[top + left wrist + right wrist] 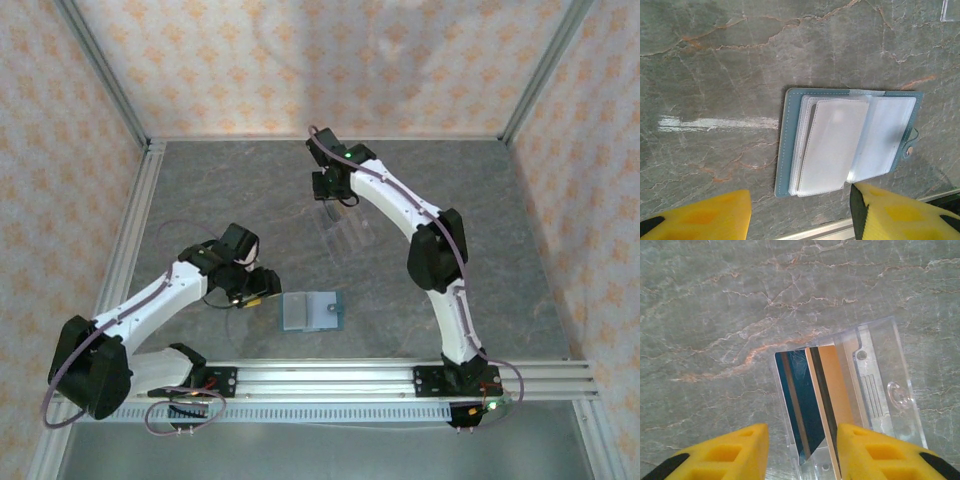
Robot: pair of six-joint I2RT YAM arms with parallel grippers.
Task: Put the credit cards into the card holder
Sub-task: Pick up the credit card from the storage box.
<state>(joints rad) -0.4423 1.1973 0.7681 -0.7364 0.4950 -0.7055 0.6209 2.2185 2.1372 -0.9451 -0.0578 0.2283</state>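
Left gripper point(800, 215) stands wide with nothing between its fingers. At its twelve o'clock lies the card holder point(850, 140): teal, open flat, with glossy clear sleeves and its clasp toward three. Right gripper point(802, 450), jaws parted, flanks two credit cards point(832, 385). They stand on edge in a clear plastic rack point(880, 390), long axes eleven-to-five.

Op: I'm logging the arms on the rail point(330, 375). Left arm point(150, 298) and right arm point(400, 205): white shells, black joint housings.

Desk: Cables point(52, 400)?

Op: Purplish-grey, looping at each base by the rail. I see a green light point(490, 404) at the right base. Left gripper point(800, 217) fingers point(695, 215) yellow, black-ended; right gripper point(802, 455) likewise.
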